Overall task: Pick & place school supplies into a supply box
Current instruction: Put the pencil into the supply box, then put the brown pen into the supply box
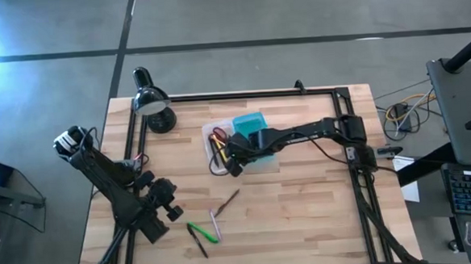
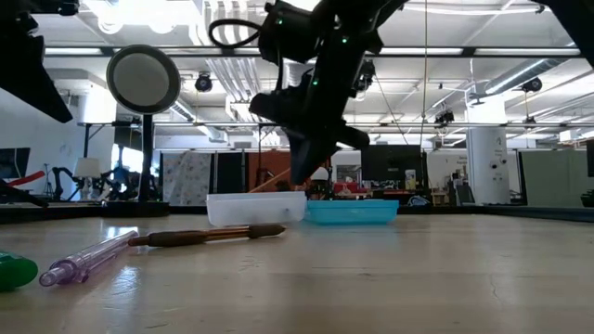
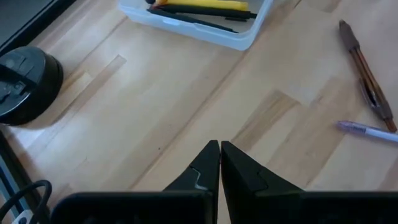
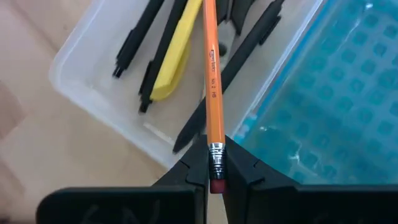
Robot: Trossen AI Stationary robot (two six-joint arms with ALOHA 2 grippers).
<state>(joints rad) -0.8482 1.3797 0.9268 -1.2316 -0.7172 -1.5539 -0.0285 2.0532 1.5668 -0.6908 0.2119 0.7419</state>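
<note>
The supply box's clear tray [image 1: 218, 147] lies open at the table's middle, with its turquoise lid [image 1: 251, 125] beside it. Black pens [image 4: 134, 37] and a yellow item [image 4: 171, 53] lie in the tray. My right gripper [image 4: 216, 142] is over the tray's near end [image 2: 255, 208], shut on a thin orange pencil [image 4: 211, 68]. My left gripper [image 3: 220, 149] is shut and empty, over the table's near left [image 1: 171, 204]. A brown pen [image 1: 227, 201], a pinkish stick [image 1: 215, 223], a green marker [image 1: 202, 232] and a dark pencil [image 1: 199, 246] lie flat on the table. My right gripper pinches the orange pencil between its two fingers at the metal ferrule [image 4: 216, 152], just ahead of the red eraser. The pencil runs along the fingers and sticks out ahead of them over the tray. It is lifted. Its tip is outside the frame.
A black desk lamp [image 1: 155, 104] stands at the table's far left corner, and its base shows in the left wrist view [image 3: 25, 81]. A black frame rail [image 1: 250, 94] runs along the far edge. Bare wood lies to the near right [image 1: 304, 217].
</note>
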